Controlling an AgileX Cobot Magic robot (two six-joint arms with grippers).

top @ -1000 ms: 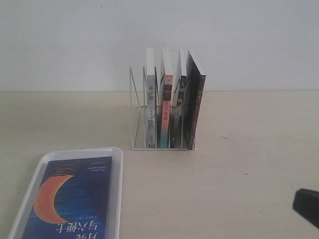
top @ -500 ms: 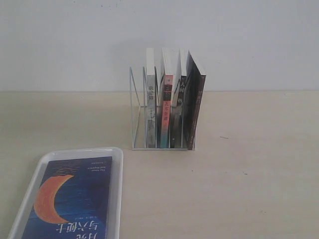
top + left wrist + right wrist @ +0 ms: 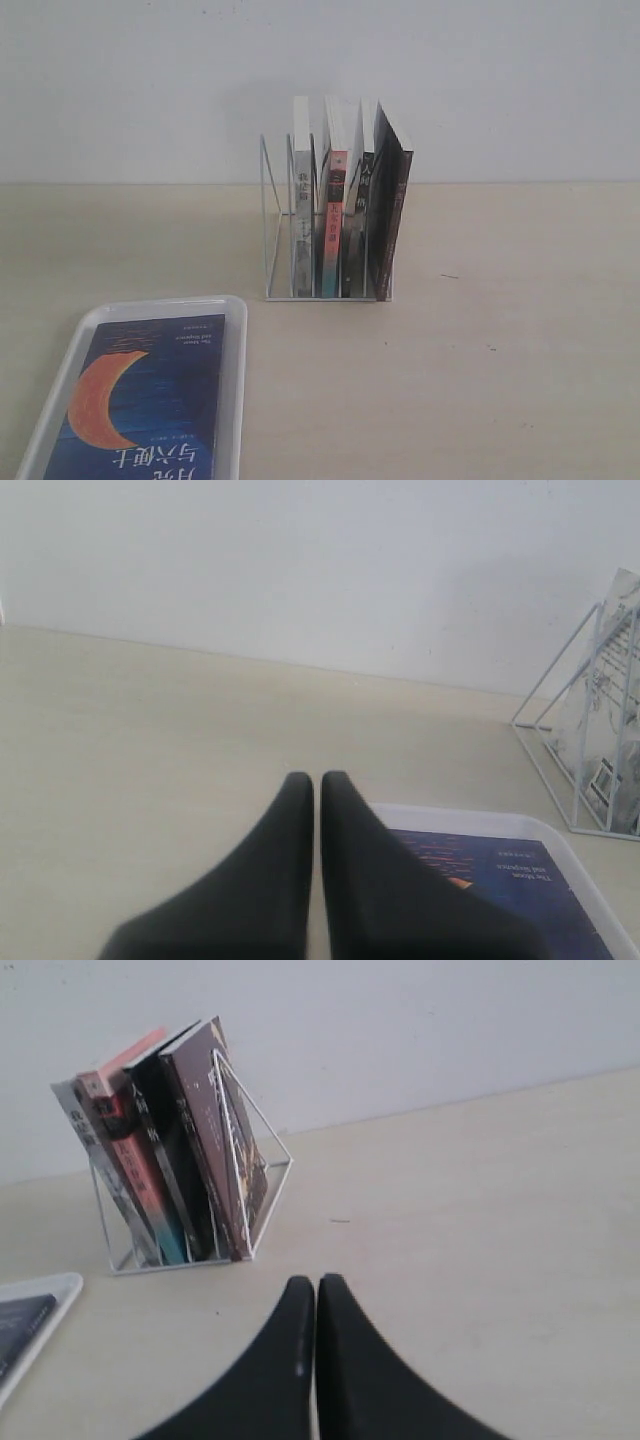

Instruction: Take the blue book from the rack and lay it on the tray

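Blue book point(image 3: 140, 405) lay flat, cover up, in the tray point(image 3: 238, 340) on the desk point(image 3: 500, 360), near the rack point(image 3: 330, 297) holding the other books point(image 3: 345, 220). My left tool point(image 3: 317, 780) and right tool point(image 3: 316, 1282) were each pressed together, gripping nothing.

1. My left gripper point(image 3: 317, 777) is closed: its two black jaws lie flank by flank, with only a thin pale gap running down between them (nothing is pinched there).
2. Those jaws are broad toward my wrist and narrow to blunt, rounded tips that sit level with each other.
3. My right gripper point(image 3: 316, 1280) holds the same pose, jaws pressed together right up to the tips.
4. Its jaws are black too, wide at the base and tapering forward, with a faint pale glint on one inner edge.
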